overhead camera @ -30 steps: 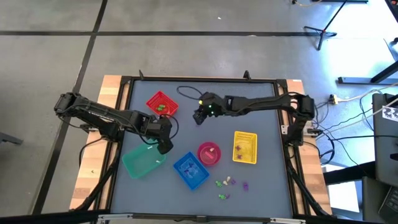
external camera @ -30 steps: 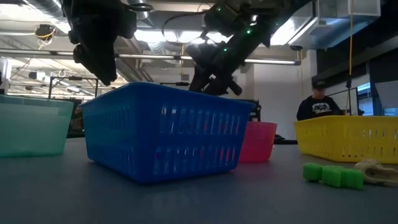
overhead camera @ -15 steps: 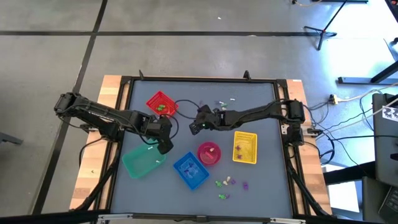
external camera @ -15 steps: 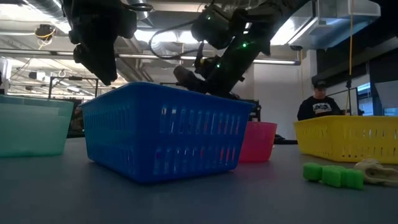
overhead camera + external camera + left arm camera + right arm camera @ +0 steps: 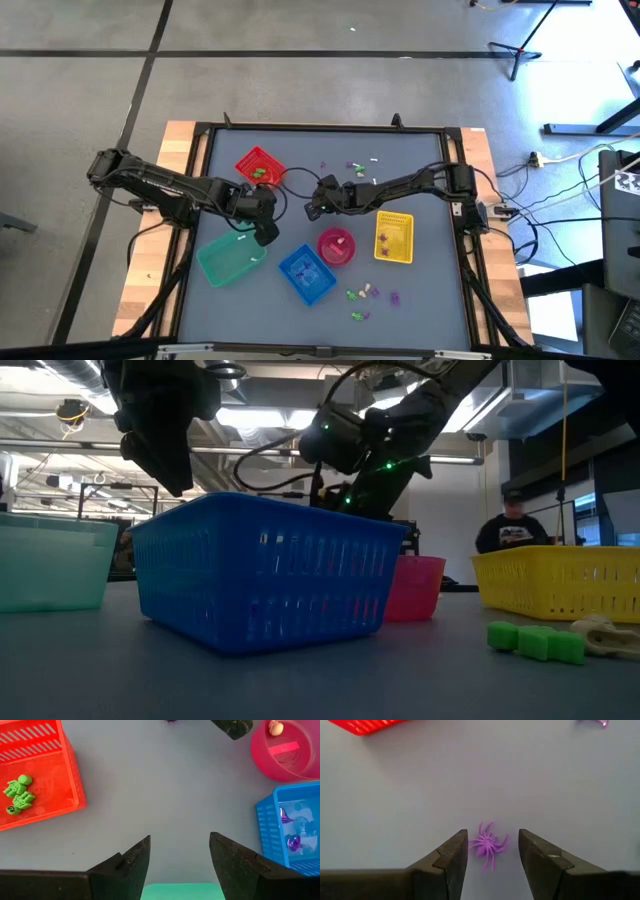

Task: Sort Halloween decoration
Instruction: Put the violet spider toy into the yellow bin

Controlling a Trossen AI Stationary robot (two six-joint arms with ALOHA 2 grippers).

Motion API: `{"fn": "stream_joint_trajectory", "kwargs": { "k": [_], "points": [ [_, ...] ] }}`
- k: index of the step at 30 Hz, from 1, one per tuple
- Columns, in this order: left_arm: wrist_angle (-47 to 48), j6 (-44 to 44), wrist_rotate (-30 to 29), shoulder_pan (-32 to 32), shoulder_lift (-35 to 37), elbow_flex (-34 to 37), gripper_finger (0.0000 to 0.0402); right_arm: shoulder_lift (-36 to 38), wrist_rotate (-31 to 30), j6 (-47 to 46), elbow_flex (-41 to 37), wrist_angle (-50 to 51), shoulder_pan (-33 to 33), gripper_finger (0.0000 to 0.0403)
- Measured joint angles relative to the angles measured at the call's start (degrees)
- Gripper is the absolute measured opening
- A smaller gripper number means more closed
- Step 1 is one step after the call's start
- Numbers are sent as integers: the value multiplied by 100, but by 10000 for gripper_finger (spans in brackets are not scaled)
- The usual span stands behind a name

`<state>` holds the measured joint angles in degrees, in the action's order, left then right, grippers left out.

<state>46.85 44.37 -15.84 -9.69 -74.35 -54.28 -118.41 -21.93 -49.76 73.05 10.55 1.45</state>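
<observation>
Framing a purple spider, the right gripper is held open.
The red basket lies near; the left gripper is spread above the teal basket.

We observe a grey concrete floor crossed by dark seam lines, with a tripod base at 1 o'clock and cables at 3 o'clock of the table. In the low view, ceiling ducts and strip lights run overhead, and a person sits at 3 o'clock.
</observation>
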Motion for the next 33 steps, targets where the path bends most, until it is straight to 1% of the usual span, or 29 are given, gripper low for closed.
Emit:
{"fn": "stream_joint_trajectory", "kwargs": {
  "k": [9, 19, 33],
  "points": [
    [2, -1, 0, 2, 0, 0, 188, -2, -15, -10, -2, -11, -43, 174],
    [2, 1, 0, 4, 0, -2, 188, -317, -153, 4, 25, -178, -127, 174],
    [0, 1, 0, 4, 0, -2, 188, -345, -192, 20, 16, -131, -153, 174]
  ]
}}
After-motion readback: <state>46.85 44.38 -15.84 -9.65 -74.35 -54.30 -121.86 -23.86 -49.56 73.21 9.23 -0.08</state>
